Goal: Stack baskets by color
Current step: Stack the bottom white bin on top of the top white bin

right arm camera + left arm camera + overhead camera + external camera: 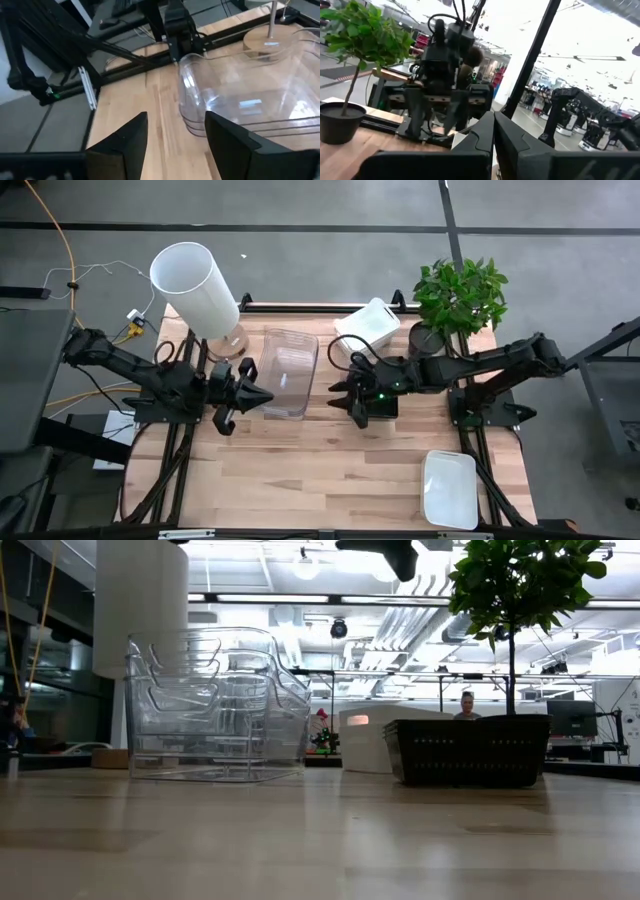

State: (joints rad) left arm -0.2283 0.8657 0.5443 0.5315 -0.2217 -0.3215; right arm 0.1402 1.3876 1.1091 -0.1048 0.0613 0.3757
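My right gripper [345, 393] hangs at the centre of the high view with its fingers [125, 142] apart and nothing between them. Just right of it, under my wrist, sits the black basket [468, 751]. My left gripper [262, 399] points in from centre left, fingers pressed together, its tip at the near edge of the nested clear baskets [285, 370]. Further up, a white basket [368, 327] lies tilted beside the potted plant [458, 298], and the tall white cylinder [195, 287] stands upper left. A second white basket [449, 488] rests alone at the lower right of the wooden table [300, 470].
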